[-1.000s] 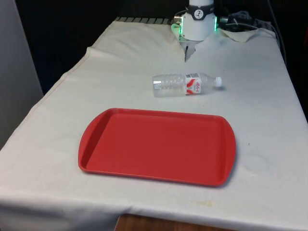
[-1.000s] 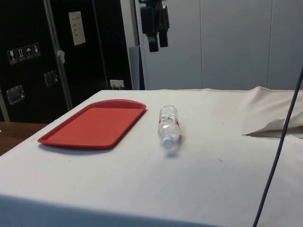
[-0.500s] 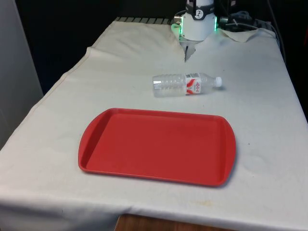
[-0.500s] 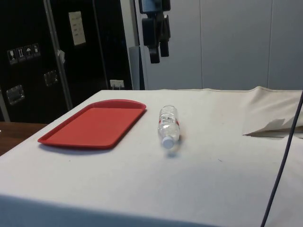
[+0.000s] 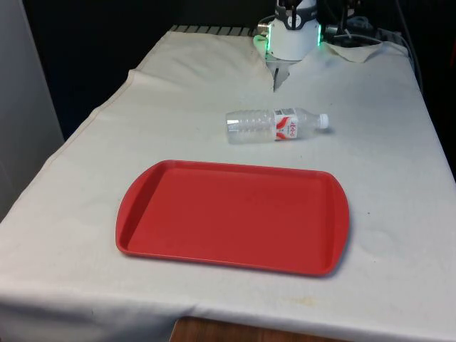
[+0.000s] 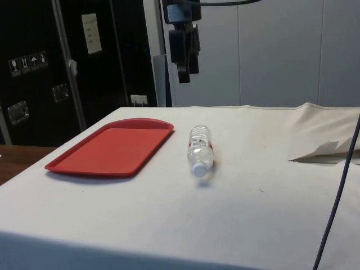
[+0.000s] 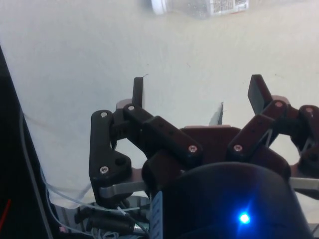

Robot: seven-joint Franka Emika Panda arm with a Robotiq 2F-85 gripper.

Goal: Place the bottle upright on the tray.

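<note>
Lower now, gripper point(image 6: 186, 68) hangs spread above bottle point(image 5: 276, 125) lying beyond tray point(image 5: 135, 206) edge.

A lab: cloth-draped test table point(image 5: 178, 92), dark equipment cabinets point(image 6: 56, 67), trailing cables point(image 6: 337, 191)

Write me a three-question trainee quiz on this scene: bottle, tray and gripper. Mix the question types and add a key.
1. True or false: the bottle lies on its side on the cloth, off the tray.
2. Multiple choice: in the side view the gripper is
A. closed on the bottle
B. resting on the tray
C. high above the table with its fingers apart
3. Fill in: in the front view the bottle's white cap points towards that view's ____.

Key: 1 true; 2 C; 3 right.
</note>
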